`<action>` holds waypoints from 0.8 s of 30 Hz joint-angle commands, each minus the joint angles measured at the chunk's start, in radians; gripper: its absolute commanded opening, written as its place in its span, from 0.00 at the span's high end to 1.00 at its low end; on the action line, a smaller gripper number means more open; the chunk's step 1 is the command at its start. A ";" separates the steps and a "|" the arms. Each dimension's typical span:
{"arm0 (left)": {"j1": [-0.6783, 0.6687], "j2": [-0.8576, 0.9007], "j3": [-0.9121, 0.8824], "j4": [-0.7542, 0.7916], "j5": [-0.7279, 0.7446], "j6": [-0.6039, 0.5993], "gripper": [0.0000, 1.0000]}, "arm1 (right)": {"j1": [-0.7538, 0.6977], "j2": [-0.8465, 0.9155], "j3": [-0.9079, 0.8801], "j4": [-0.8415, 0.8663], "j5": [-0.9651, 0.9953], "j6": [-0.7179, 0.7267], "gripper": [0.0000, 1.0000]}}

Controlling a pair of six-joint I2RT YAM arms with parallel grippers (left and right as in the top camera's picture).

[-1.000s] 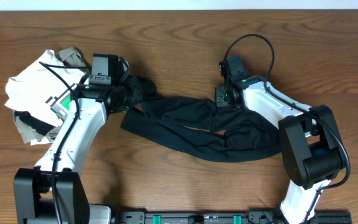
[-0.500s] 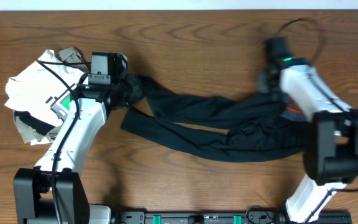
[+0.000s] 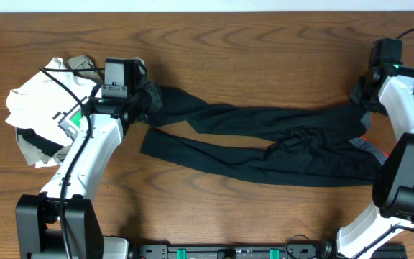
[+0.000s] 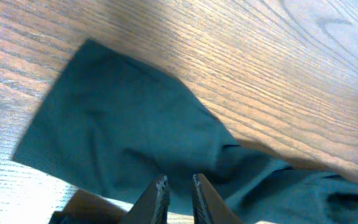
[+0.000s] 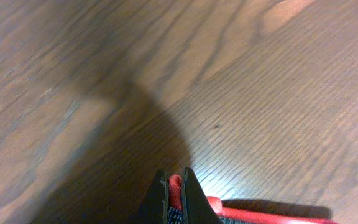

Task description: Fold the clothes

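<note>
The black pants (image 3: 264, 144) lie stretched lengthwise across the table, legs pointing left and waist at the right. My left gripper (image 3: 149, 104) sits over the end of the upper leg. In the left wrist view its jaws (image 4: 179, 182) stand a narrow gap apart above the flat leg fabric (image 4: 123, 124), with nothing pinched between them. My right gripper (image 3: 361, 97) is at the far right, shut on the coral red edge (image 5: 260, 211) of the waistband (image 3: 365, 140). In the right wrist view the red hem shows between its fingertips (image 5: 174, 177).
A white T-shirt (image 3: 38, 97) with a green graphic lies crumpled at the far left under the left arm, with an olive-khaki garment (image 3: 81, 65) behind it. Bare wooden table (image 3: 228, 57) runs along the back and in front of the pants.
My right gripper has swept from the middle to the far right with the waistband, pulling the pants out long. The left jaws have parted slightly over the leg end.
</note>
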 commanded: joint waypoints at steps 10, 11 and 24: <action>-0.005 0.048 -0.041 0.011 -0.077 0.029 0.83 | -0.090 -0.006 0.004 0.201 0.086 0.056 0.99; -0.008 0.058 -0.041 0.018 -0.086 0.034 0.83 | -0.090 -0.006 0.004 0.222 0.086 0.056 0.99; -0.050 0.185 -0.041 0.193 -0.123 0.117 0.61 | -0.091 -0.048 0.005 -0.003 -0.105 -0.031 0.54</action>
